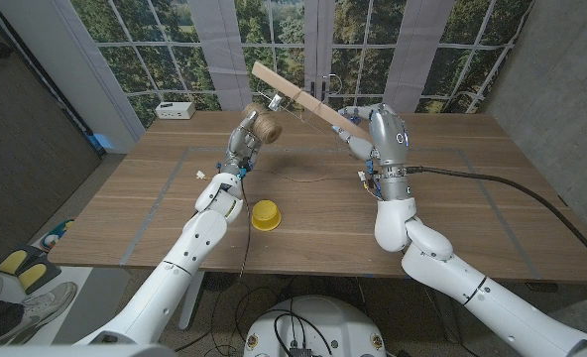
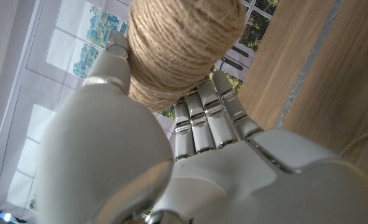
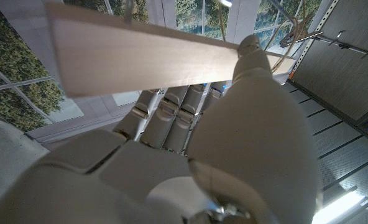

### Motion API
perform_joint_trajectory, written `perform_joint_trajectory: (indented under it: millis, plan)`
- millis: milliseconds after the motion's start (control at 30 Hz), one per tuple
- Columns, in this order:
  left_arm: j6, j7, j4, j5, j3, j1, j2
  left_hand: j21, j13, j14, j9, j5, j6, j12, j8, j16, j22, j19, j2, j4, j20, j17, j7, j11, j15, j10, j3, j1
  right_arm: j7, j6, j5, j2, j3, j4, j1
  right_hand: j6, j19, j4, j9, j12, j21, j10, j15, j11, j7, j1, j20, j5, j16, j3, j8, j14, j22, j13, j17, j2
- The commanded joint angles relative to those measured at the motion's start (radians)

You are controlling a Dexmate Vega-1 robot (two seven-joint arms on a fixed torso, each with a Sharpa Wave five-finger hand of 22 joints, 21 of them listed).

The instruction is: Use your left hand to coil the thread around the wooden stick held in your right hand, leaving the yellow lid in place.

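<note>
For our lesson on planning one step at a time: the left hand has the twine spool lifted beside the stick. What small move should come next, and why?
Probably carry the spool in the left hand over the wooden stick, which the right hand holds raised and slanted. The spool sits just beside the stick's free end, and no wrap is visible yet. The yellow lid lies well below on the table, out of the way.

Too thin to trace: thread between twine spool (image 1: 265, 126) and wooden stick (image 1: 292, 95). Spool's top cut off in left wrist view; stick's end beyond right hand (image 3: 246, 124) hidden.
</note>
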Motion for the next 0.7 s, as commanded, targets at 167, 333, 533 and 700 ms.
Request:
perform_joint_trajectory:
  millis: [167,333,533,700]
  plan:
    - [0.198,0.044,-0.068,-0.003,-0.029,-0.089,0.159,0.004,0.241,-0.048,0.132,0.000,0.165,0.004,0.130,0.000,-0.001,0.008,0.260,0.085,0.013,0.007,-0.122,-0.188,-0.153,0.208,0.087,0.125,0.055,0.056,-0.043,-0.031,0.031,-0.041,-0.044,0.008,-0.006,0.004,-0.002,-0.005,0.007,0.002,-0.026,-0.004,-0.010,0.180,-0.152,0.006,-0.002,0.001,0.002,-0.002,0.002,0.004,0.005,0.186]
    - [0.246,0.064,-0.088,0.007,-0.026,-0.120,0.190,0.005,0.240,-0.044,0.132,-0.001,0.167,0.004,0.131,0.003,-0.001,0.011,0.260,0.083,0.015,0.008,-0.117,-0.181,-0.147,0.211,0.088,0.129,0.069,0.085,-0.026,-0.042,0.043,-0.053,-0.062,0.009,-0.009,0.005,-0.001,-0.005,0.007,0.002,-0.025,-0.004,-0.012,0.179,-0.153,0.007,-0.004,-0.001,0.002,-0.004,0.002,0.007,0.006,0.185]
    - [0.285,0.066,-0.115,0.017,-0.025,-0.145,0.223,0.006,0.241,-0.039,0.134,-0.002,0.168,0.007,0.133,0.005,-0.001,0.013,0.259,0.079,0.018,0.011,-0.113,-0.180,-0.145,0.211,0.089,0.134,0.124,0.125,0.038,-0.055,0.073,-0.071,-0.081,0.013,-0.015,0.004,0.006,-0.004,0.006,0.004,-0.025,-0.006,-0.013,0.181,-0.154,0.009,-0.007,-0.006,0.008,-0.007,0.002,0.013,0.007,0.181]
    - [0.325,0.097,-0.153,0.023,-0.037,-0.166,0.254,0.006,0.242,-0.039,0.135,-0.002,0.167,0.007,0.133,0.005,0.000,0.013,0.259,0.078,0.019,0.011,-0.111,-0.178,-0.143,0.209,0.089,0.135,0.168,0.128,0.051,-0.062,0.087,-0.080,-0.088,0.019,-0.020,0.005,0.010,-0.001,0.005,0.008,-0.026,-0.005,-0.011,0.183,-0.154,0.013,-0.009,-0.010,0.013,-0.007,0.003,0.021,0.009,0.180]
